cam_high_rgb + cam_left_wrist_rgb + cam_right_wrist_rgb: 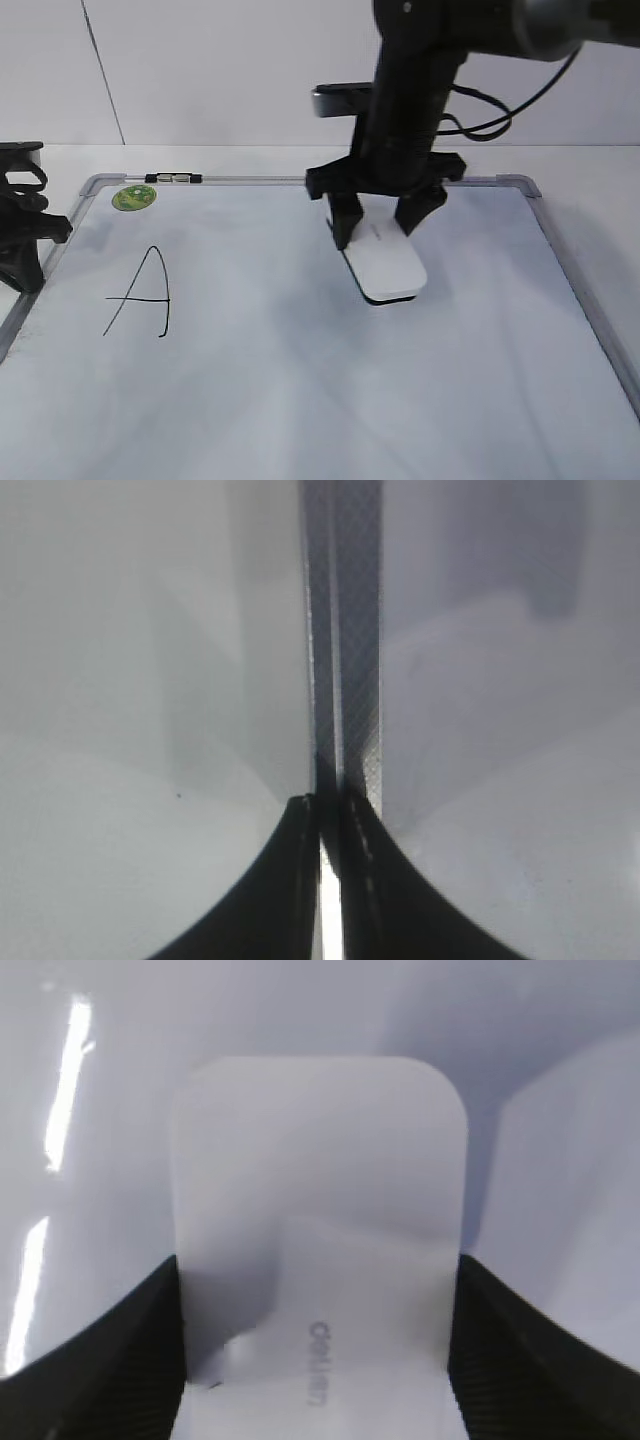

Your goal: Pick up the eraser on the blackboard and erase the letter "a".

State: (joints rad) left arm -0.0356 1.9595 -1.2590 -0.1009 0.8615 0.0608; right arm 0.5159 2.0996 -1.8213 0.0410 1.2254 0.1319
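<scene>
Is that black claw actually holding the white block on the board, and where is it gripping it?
Yes. The right gripper clamps the eraser by its two long sides, at the far end, with the eraser on the whiteboard. The left gripper holds nothing.

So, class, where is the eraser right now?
In the exterior view the eraser lies on the whiteboard, right of centre, between the right pincer fingers, well right of the capital "A".

Eraser [386,266] on the whiteboard [300,400], right of capital "A" [141,292]; sticker [133,197] far-left corner.
</scene>
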